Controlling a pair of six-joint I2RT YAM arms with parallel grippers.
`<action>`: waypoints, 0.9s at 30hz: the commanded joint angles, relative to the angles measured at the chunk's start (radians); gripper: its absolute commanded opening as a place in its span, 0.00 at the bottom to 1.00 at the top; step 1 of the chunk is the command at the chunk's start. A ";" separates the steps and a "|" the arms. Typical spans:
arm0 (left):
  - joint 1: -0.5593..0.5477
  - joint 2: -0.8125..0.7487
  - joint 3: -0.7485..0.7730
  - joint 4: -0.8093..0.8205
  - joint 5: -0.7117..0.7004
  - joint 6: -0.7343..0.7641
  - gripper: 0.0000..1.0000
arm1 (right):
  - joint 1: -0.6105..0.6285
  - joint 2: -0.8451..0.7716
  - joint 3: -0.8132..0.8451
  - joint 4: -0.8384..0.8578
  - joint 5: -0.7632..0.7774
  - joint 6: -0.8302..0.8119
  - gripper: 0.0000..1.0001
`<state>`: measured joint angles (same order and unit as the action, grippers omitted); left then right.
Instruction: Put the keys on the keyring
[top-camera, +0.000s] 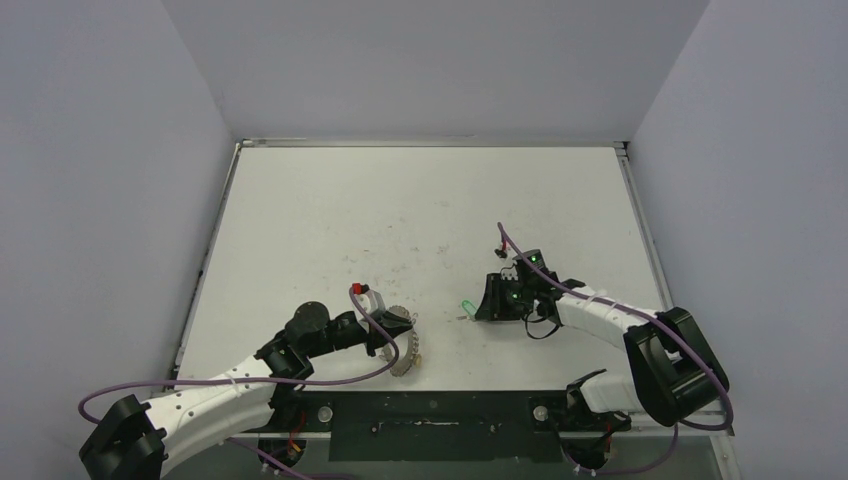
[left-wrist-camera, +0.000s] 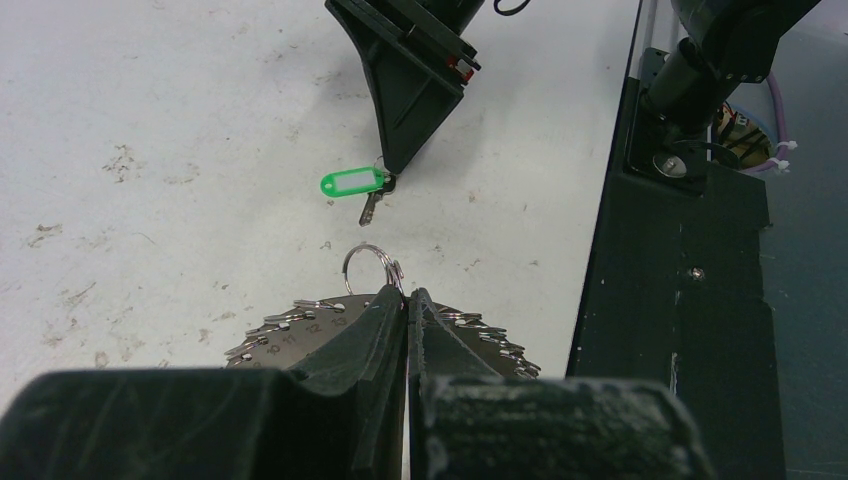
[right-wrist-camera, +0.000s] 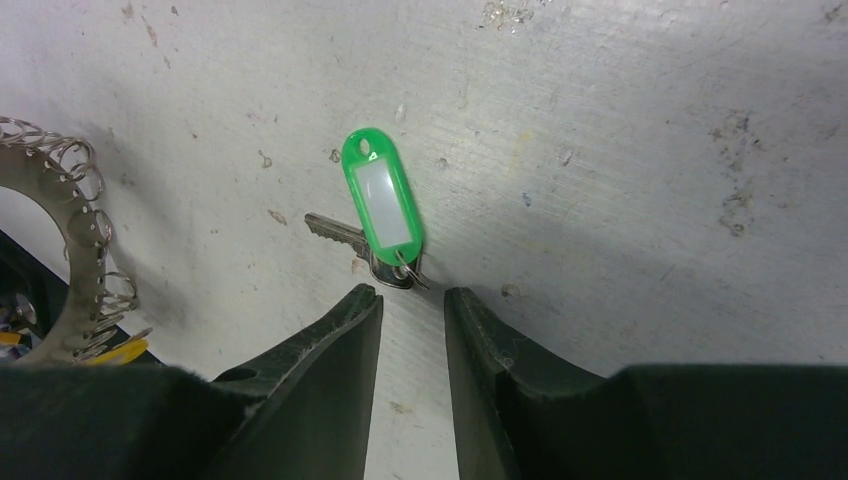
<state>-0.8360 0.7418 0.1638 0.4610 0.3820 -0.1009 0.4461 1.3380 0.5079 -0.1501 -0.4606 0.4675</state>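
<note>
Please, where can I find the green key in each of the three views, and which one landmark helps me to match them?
Top external: the green key lies slightly right of centre, in the lower half.
Left wrist: it is in the upper middle.
Right wrist: it is near the centre.
Shared landmark: the keyring, lower centre from above, at the bottom in the left wrist view, at the left edge in the right wrist view.

Left end effector (left-wrist-camera: 408, 298) pinched tight, right end effector (right-wrist-camera: 410, 293) with jaws slightly parted (both arms angled inward).

Bright even light (soft shadows), mostly sharp.
</note>
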 joint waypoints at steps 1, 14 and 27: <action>-0.001 -0.013 0.047 0.062 0.018 -0.011 0.00 | 0.004 0.017 0.020 0.030 0.047 -0.024 0.31; 0.000 -0.005 0.043 0.074 0.014 -0.013 0.00 | 0.004 0.027 0.046 0.059 0.005 -0.057 0.05; -0.001 -0.002 0.057 0.058 0.021 -0.010 0.00 | 0.080 -0.165 0.126 -0.101 -0.010 -0.119 0.00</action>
<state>-0.8360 0.7410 0.1638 0.4610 0.3820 -0.1013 0.4797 1.2655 0.5594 -0.2062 -0.4610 0.3904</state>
